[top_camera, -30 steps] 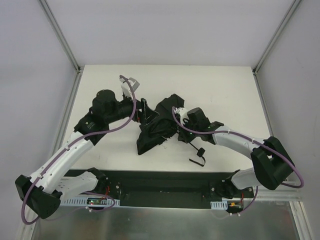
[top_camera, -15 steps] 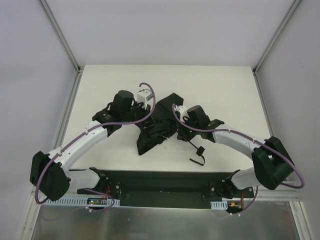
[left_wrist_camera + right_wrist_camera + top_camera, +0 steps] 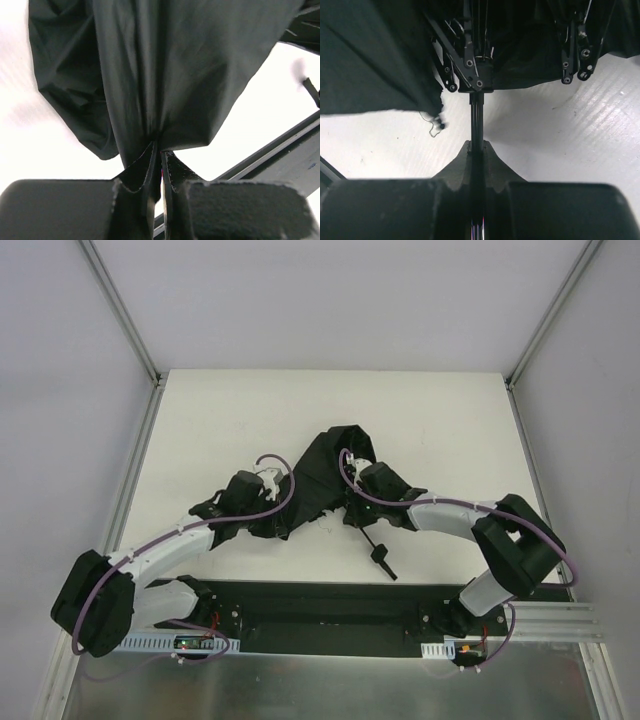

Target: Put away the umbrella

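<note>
On table [image 3: 450,420], crumpled umbrella [image 3: 320,475], black rail [image 3: 330,602] nearby

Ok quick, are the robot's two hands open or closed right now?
Left hand: closed, pinching the umbrella cloth.
Right hand: closed on the umbrella's shaft.

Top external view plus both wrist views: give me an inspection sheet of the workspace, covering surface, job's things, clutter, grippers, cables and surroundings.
Surface: white table, matte.
Job's things: umbrella mid-table, black canopy crumpled and partly collapsed; its shaft and knob handle point toward the arm bases.
Clutter: nothing seen.
Grippers: left gripper shut on a canopy fold; right gripper shut on the shaft, just below the rib hub.
Cables: purple cables loop along both arms.
Surroundings: grey walls, metal frame posts, black base plate at the near edge.
</note>
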